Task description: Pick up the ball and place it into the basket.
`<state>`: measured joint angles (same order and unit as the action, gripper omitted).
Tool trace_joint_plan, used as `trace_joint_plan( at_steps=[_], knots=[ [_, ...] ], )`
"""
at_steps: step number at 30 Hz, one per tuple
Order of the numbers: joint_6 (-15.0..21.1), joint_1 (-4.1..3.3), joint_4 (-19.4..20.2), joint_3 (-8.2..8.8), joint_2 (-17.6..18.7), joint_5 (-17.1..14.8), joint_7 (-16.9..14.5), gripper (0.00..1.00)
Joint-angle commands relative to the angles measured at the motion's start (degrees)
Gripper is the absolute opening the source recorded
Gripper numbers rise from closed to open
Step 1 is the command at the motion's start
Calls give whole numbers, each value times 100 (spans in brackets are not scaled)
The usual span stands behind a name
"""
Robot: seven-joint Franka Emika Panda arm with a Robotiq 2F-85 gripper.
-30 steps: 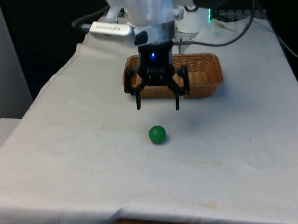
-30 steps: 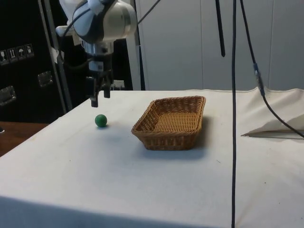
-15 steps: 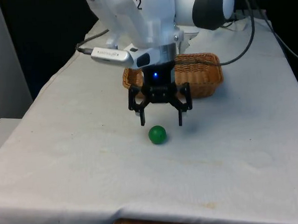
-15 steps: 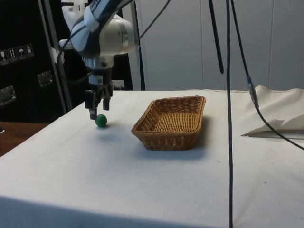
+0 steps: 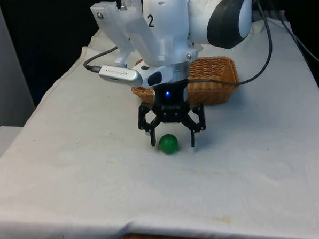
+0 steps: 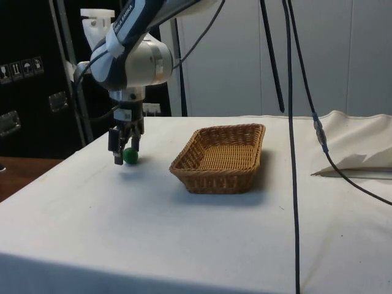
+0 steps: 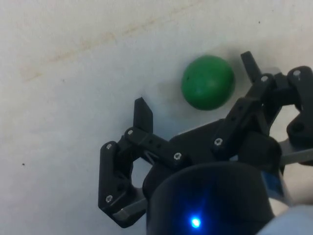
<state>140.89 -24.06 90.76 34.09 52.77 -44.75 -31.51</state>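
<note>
White cloth covers the counter (image 5: 70, 156). My gripper (image 5: 172, 144) hangs low over the green ball (image 5: 169, 143), my fingers (image 7: 143, 113) spread wide on either side of it, not touching. Behind me, apart from the ball, stands the wicker basket (image 6: 223, 156).

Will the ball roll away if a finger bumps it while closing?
Probably: the ball is round and lies free on the flat cloth. It sits nearer one finger of the open gripper, so that finger would likely touch first and nudge it.
</note>
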Motion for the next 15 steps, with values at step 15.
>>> trace_joint_plan(
  at_steps=[15],
  knots=[
    [0, -6, 0, 0, 0, 0, 0, 61]
  ],
)
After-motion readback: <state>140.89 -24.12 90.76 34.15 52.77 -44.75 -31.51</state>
